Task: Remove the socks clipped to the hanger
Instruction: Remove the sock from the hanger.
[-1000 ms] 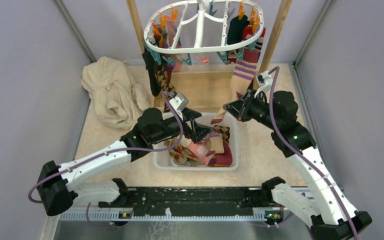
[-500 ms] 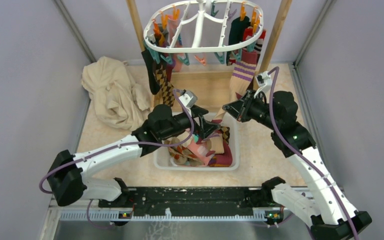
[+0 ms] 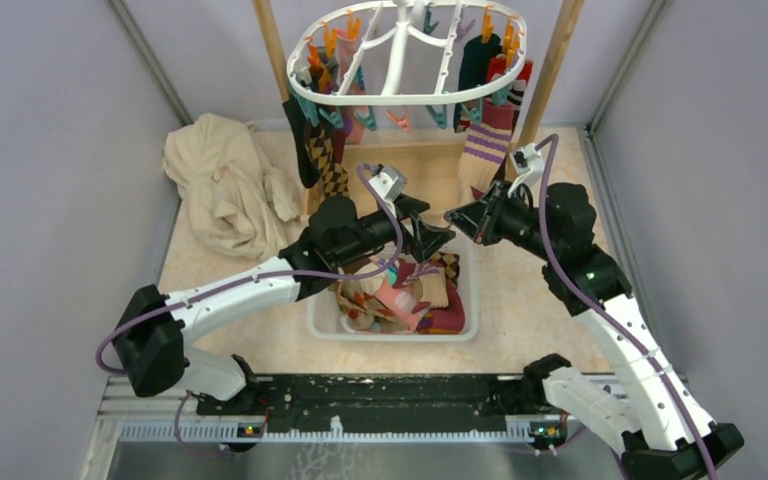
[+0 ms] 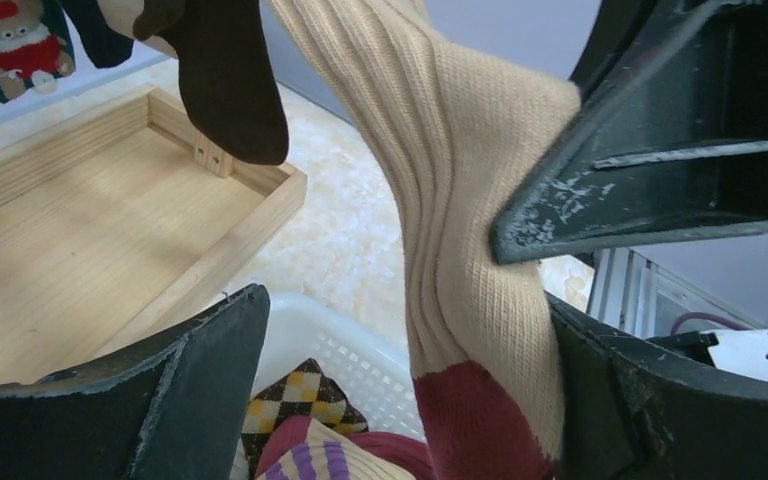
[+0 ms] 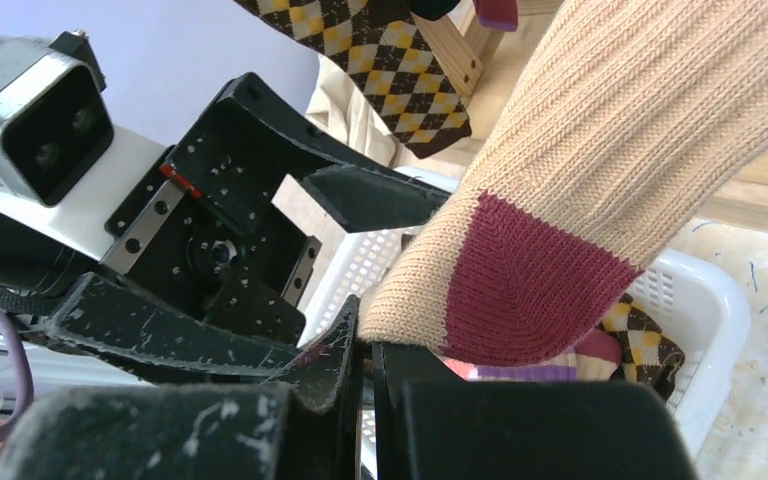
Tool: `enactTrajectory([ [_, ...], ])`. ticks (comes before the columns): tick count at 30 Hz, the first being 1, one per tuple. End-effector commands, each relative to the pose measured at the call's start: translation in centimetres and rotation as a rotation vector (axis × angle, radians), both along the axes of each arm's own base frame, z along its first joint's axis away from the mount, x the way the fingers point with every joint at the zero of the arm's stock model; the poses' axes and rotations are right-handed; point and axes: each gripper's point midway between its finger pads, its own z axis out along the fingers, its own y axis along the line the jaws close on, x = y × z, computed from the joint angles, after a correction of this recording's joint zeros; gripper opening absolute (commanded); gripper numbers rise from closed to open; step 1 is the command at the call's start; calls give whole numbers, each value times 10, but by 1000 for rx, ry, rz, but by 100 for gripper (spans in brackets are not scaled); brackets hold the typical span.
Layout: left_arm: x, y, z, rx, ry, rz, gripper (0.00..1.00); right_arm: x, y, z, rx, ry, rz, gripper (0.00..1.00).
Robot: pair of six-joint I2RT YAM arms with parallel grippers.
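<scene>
The white hanger (image 3: 405, 55) hangs at the back with several socks clipped to it, among them a black argyle one (image 3: 330, 170). A beige sock with purple stripes (image 3: 485, 155) and a maroon toe slants from the hanger's right side down to the left. My right gripper (image 3: 455, 220) is shut, and the foot of that beige sock (image 5: 610, 140) sits pinched at its tips (image 5: 368, 340). My left gripper (image 3: 438, 242) stands open around the same sock (image 4: 470, 180). The sock lies close to its right finger (image 4: 650, 400), and the left finger (image 4: 160, 400) stands well apart.
Beneath both grippers a white mesh basket (image 3: 472, 300) holds several loose socks. A wooden tray base (image 4: 110, 230) and two wooden posts (image 3: 560, 60) carry the hanger. A crumpled beige cloth (image 3: 225, 185) lies at the back left. Grey walls close in both sides.
My left arm has reached forward and to the right over the basket, bringing its open jaws around the beige sock. The right arm has held still.
</scene>
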Motion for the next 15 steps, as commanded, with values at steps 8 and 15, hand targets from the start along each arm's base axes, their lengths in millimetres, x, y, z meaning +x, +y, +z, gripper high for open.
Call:
enactTrajectory([
  [8, 16, -11, 12, 16, -23, 27, 59, -6, 4, 17, 40, -63, 25, 0],
  [15, 16, -11, 9, 43, 0, 29, 12, -4, 3, 14, 35, -49, 17, 2],
])
